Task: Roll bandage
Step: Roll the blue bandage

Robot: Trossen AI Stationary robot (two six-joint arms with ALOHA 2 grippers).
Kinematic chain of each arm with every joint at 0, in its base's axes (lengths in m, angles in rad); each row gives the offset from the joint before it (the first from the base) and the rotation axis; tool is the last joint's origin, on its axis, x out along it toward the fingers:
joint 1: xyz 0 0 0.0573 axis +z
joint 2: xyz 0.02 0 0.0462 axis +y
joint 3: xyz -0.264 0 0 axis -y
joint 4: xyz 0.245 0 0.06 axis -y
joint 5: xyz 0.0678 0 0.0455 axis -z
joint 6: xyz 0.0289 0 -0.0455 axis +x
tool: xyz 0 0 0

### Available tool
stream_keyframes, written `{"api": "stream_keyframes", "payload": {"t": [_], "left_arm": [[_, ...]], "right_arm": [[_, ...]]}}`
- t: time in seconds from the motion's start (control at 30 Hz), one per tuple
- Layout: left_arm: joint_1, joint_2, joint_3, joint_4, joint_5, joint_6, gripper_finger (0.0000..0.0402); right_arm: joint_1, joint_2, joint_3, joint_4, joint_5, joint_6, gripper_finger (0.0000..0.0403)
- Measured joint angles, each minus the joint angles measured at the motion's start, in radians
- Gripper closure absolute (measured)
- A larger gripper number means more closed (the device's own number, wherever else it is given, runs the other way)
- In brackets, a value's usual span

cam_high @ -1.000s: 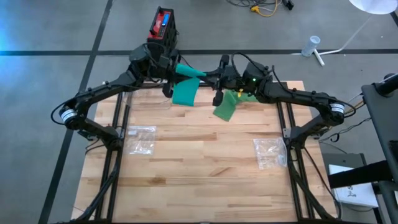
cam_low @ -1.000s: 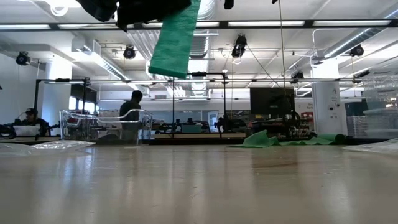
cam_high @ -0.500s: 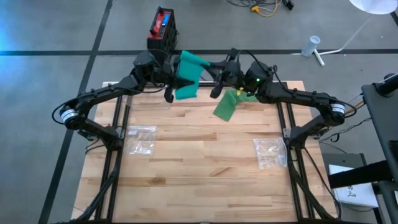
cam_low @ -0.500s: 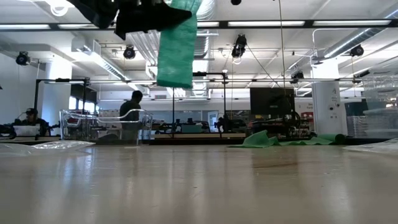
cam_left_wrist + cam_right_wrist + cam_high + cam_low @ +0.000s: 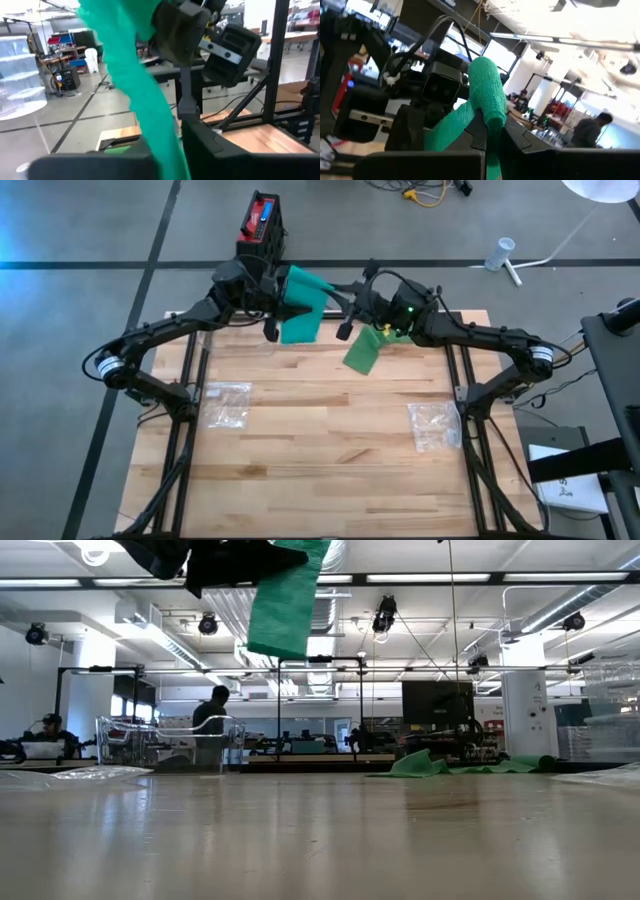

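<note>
A green bandage (image 5: pixel 303 290) is held high above the table's far edge between my two grippers. My left gripper (image 5: pixel 285 298) comes from the left and is just opening on its strip (image 5: pixel 150 115). My right gripper (image 5: pixel 338 298) faces it from the right and is shut on the rolled-up end (image 5: pixel 487 82). The strip's loose end (image 5: pixel 285 605) hangs below the left gripper, clear of the table. A second heap of green cloth (image 5: pixel 364 350) lies on the table under the right arm. My left gripper loosens on the flat strip (image 5: pixel 165 152) between its two fingers, which reach in level from the table's left. The strip runs on up to the right gripper (image 5: pixel 180 30), and its free end (image 5: pixel 298 330) hangs slack below. My right gripper holds the rolled end (image 5: pixel 491 117) between its two fingers, coming about level from the table's right. The roll stands up past the fingertips, lifted clear. The strip (image 5: pixel 447 127) leads off it toward the left gripper.
Two clear plastic bags lie on the wooden table, one at the left (image 5: pixel 228 402) and one at the right (image 5: pixel 435 426). A red and black box (image 5: pixel 262 222) stands on the floor beyond the far edge. The near half of the table (image 5: pixel 320 470) is bare wood.
My right gripper has rolled about its own line while staying in place, turning the rolled end. The stretch of bandage between the grippers now shows its broad side from above. The hanging end has swung a little under the left gripper.
</note>
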Motion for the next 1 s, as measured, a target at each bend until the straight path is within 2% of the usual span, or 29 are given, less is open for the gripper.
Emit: {"api": "stream_keyframes", "payload": {"t": [0.3,0.37,0.47,0.57,0.77,1.0], "left_arm": [[0.053,-0.077,0.001,-0.132,0.001,0.002,0.0223],[0.071,-0.116,0.001,-0.215,-0.001,0.072,0.0194],[0.105,-0.186,0.001,-0.329,-0.067,0.220,0.0153],[0.122,-0.245,0.001,-0.358,-0.078,0.249,0.0122],[0.097,-0.288,0.001,-0.336,0.028,0.164,0.0089],[0.019,-0.262,0.001,-0.245,0.022,0.048,0.0077]], "right_arm": [[0.025,-0.035,0.000,-0.099,-0.029,-0.227,0.0392],[0.025,-0.039,0.007,-0.148,-0.052,-0.223,0.0392],[0.026,-0.047,0.022,-0.236,-0.075,-0.201,0.0392],[0.026,-0.051,0.030,-0.311,-0.080,-0.182,0.0391],[0.026,-0.055,0.038,-0.388,-0.097,-0.248,0.0391],[0.026,-0.051,0.037,-0.385,-0.116,-0.340,0.0391]]}}
